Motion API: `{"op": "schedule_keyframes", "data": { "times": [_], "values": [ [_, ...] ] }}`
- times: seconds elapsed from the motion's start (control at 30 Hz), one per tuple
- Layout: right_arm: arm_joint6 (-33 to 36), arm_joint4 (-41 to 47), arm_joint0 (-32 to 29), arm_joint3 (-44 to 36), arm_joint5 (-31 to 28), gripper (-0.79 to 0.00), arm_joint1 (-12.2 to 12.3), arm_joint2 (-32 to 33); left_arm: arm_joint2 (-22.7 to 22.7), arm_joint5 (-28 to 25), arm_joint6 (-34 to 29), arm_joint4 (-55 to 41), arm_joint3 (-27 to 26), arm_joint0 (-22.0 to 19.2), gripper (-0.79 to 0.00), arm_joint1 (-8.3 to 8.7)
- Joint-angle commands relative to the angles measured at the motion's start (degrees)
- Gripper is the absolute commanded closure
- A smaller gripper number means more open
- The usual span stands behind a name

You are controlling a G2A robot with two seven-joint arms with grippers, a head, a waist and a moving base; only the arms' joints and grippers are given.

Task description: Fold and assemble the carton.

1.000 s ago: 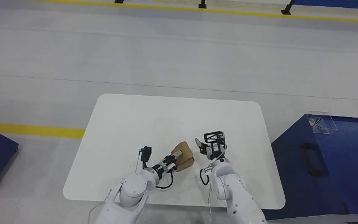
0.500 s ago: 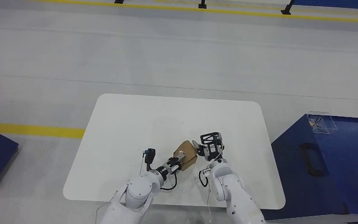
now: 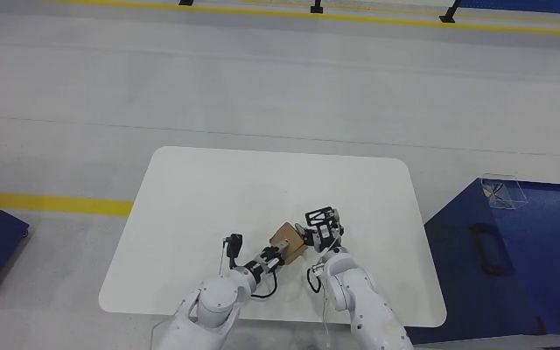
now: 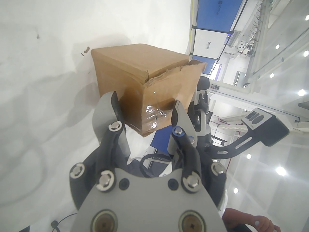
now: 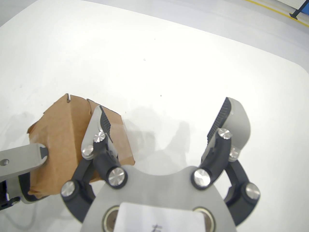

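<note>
Okay, brown carton (image 3: pixel 287 238) sits at an angle near the front edge of the surface (image 3: pixel 219 201), about mid-width, with one ragged flap standing out. Left tool (image 4: pixel 147 112) is clamped on the carton's near corner, a finger on each side. Right tool (image 5: pixel 164 112) is spread wide, holding nothing, just beside the carton's other side; one finger overlaps the flap, contact unclear.

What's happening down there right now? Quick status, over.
Status: left gripper shut on a corner of the carton. Beside it, right gripper open, one finger close alongside. One flap juts out, unfolded.
</note>
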Motion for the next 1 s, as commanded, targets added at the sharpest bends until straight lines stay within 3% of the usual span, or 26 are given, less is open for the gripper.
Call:
{"op": "schedule_keyframes", "data": {
  "times": [0.0,0.77,0.97],
  "values": [
    [0.0,0.0,0.2,0.5,0.0,-0.785,0.0,-0.1,0.3,0.2,0.3,0.2,0.1,-0.1,-0.382,-0.03],
    [-0.8,1.8,-0.1,0.7,-1.3,-0.785,0.4,2.5,2.7,4.1,4.1,-0.1,1.3,-1.3,-0.369,-0.67],
    [2.4,6.8,-2.4,-4.0,-9.4,-0.785,1.0,4.2,2.8,3.9,4.7,-0.5,1.5,-1.3,-0.369,-0.76]
  ]
}}
